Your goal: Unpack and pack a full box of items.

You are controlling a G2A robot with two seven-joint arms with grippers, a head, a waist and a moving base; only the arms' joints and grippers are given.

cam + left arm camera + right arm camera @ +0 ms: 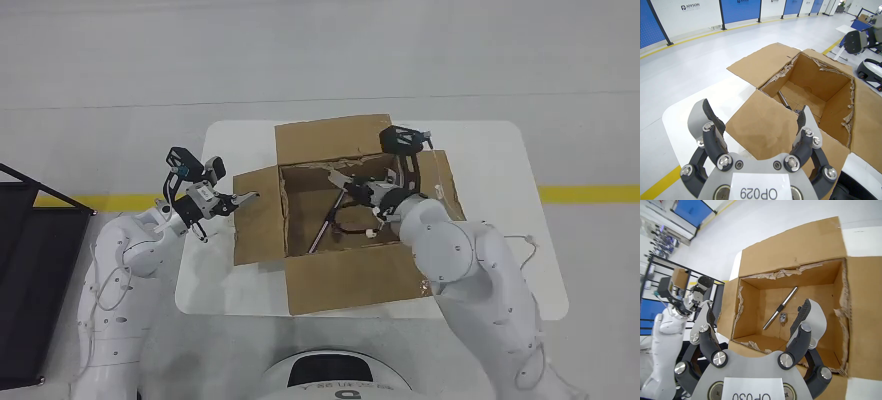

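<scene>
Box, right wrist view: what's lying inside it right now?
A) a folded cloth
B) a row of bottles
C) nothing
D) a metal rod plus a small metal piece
D: a metal rod with a dark collar lies slantwise on the floor of the cardboard box, with a small metal piece beside it.

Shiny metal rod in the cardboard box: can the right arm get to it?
Probably yes. The right gripper hangs open over the open brown cardboard box, and nothing covers the silver metal rod on its floor.
</scene>
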